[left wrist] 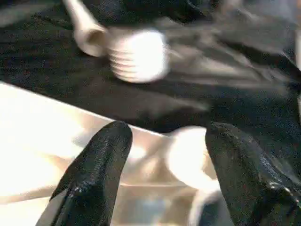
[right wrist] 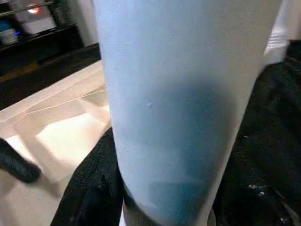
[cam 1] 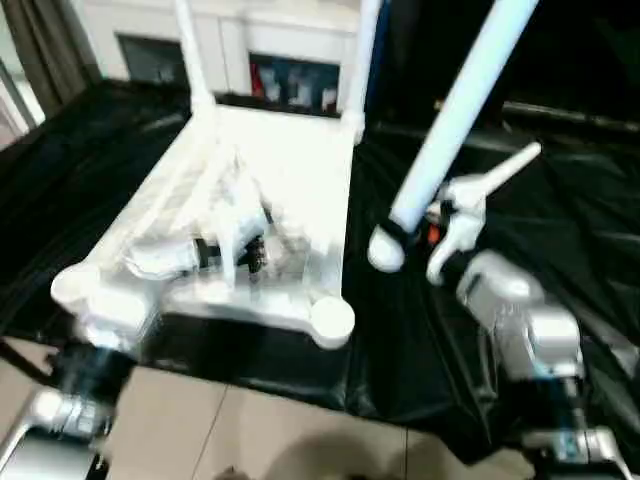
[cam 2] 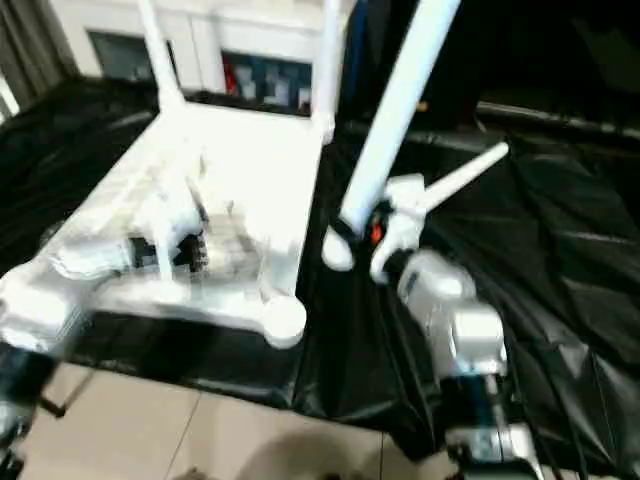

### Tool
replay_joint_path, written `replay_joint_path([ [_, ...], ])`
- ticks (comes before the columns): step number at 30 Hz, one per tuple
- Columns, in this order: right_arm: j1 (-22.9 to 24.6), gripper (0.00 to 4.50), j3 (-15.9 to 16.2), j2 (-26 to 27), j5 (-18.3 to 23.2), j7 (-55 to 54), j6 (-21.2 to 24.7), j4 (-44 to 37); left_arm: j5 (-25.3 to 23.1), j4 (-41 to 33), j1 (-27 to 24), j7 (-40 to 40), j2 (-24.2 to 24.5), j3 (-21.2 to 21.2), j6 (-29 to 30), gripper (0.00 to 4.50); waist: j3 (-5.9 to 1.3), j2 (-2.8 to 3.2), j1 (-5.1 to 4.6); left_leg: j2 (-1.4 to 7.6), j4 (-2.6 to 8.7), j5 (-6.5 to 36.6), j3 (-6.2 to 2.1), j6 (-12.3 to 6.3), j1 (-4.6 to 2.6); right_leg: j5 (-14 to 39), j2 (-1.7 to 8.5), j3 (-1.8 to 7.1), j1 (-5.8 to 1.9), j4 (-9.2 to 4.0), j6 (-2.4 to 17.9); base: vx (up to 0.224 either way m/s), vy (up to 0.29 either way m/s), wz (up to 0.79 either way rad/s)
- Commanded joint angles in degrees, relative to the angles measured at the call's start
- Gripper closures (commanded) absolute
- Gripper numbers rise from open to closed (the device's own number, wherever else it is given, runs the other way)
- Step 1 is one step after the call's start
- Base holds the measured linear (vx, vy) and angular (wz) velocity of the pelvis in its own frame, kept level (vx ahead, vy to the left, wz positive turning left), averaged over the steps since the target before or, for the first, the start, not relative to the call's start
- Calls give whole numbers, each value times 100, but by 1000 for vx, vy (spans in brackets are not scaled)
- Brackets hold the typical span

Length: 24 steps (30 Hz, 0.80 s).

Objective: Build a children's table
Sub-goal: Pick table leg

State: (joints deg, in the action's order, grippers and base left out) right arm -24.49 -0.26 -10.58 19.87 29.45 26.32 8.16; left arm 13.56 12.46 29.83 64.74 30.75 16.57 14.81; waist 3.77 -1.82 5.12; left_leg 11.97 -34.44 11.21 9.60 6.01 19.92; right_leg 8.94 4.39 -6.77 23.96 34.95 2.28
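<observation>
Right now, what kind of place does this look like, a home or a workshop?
Probably an indoor test or demo room set up like a home. A black plastic sheet covers the work surface, a white cabinet with glass doors stands behind, and a pale tiled floor shows in front.

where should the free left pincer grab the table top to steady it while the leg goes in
The near rim of the table top, beside the empty near-right corner socket, coming from the robot's side. It lies underside up, so that edge probably gives open fingers something to straddle.
</observation>
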Motion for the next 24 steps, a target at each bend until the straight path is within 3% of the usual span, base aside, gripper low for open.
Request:
replay_joint_path([
  [1,31,257,83,-147,21,170,-11,-205,-358,223,83,302,99,233,-433,173,-417,63,1,86,418,988,2,9,-2,2083,394,361,-395,-471,440,0,0,0],
  [3,46,257,105,-177,22,211,-7,-226,-469,407,133,318,89,287,-536,183,-403,38,4,63,416,1044,10,-11,-19,2480,381,353,-378,-554,224,0,0,0],
  [6,91,257,95,-218,-10,271,43,-284,-712,891,311,573,136,467,-753,220,-424,16,9,68,410,938,-2,-14,-6,2570,390,344,-374,-549,106,0,0,0],
  [8,91,257,101,-240,-14,303,69,-285,-797,1049,401,604,164,531,-810,224,-429,19,17,67,410,912,-5,-13,-6,2556,392,340,-375,-550,117,0,0,0],
  [9,96,257,137,-282,-40,345,66,-280,-847,1154,462,621,189,590,-840,232,-441,52,15,77,409,896,-12,0,-2,2361,389,344,-379,-524,201,0,0,0],
  [16,144,257,152,-361,-26,401,44,-307,-1174,1659,602,607,177,657,-1257,305,-474,67,24,101,400,655,-15,-15,27,1488,393,369,-413,-387,580,0,0,0],
  [19,164,257,165,-353,-48,417,41,-318,-1198,1759,629,779,199,657,-1327,336,-460,56,22,94,401,780,-7,-4,23,1614,403,368,-420,-416,611,0,0,0],
  [24,152,257,176,-381,-42,444,28,-297,-1192,1820,642,1061,243,708,-1365,367,-446,56,21,86,401,880,-7,1,10,2062,412,362,-410,-473,470,0,0,0],
])
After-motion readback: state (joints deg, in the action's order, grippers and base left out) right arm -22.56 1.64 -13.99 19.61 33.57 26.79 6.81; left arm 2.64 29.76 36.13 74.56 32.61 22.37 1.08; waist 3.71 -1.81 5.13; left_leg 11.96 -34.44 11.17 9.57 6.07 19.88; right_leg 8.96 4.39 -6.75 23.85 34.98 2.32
